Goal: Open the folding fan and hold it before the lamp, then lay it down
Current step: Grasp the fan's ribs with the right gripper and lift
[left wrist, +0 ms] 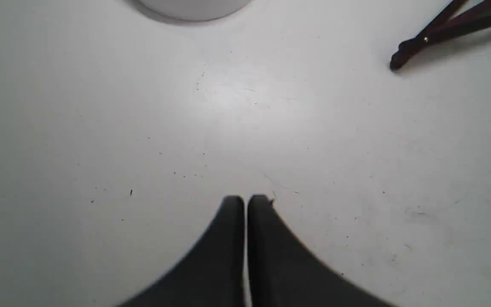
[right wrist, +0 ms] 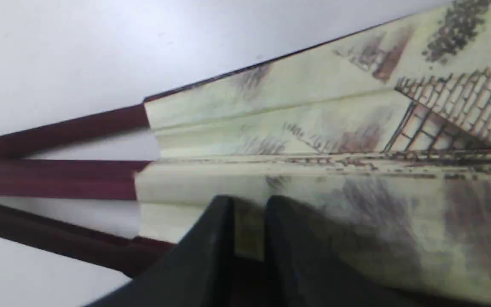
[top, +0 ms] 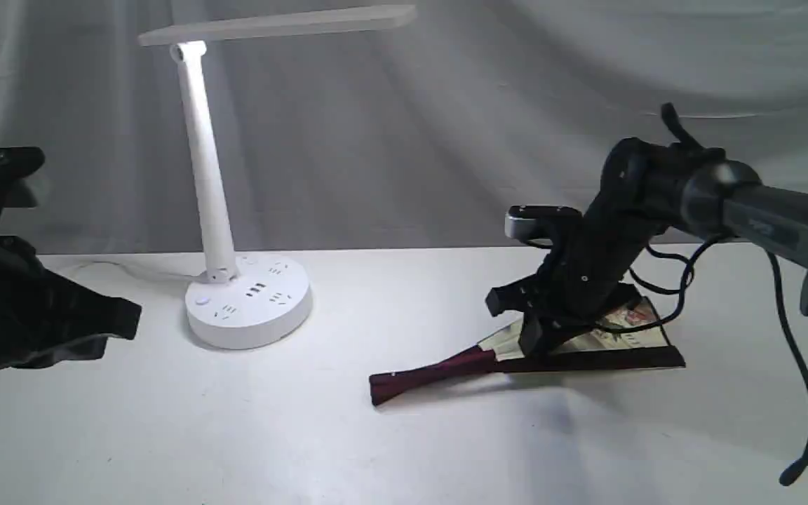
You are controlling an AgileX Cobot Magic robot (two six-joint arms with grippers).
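The folding fan point(top: 590, 356) lies partly spread on the white table at the right, its maroon ribs pointing left and its cream painted pleats point(right wrist: 313, 128) fanned out. My right gripper point(top: 532, 335) reaches down onto it. In the right wrist view its fingertips point(right wrist: 249, 202) stand close together with a strip of cream pleat between them. The white lamp point(top: 207, 175) stands left of the middle, with its flat head high above. My left gripper point(top: 123, 319) hovers at the far left, shut and empty point(left wrist: 245, 199) over bare table.
The lamp's round socket base point(top: 248, 308) sits between the two arms, and its edge point(left wrist: 194, 6) shows in the left wrist view. The fan's pivot end point(left wrist: 403, 53) lies off to one side of the left gripper. A grey cloth backdrop point(top: 446, 140) hangs behind the table.
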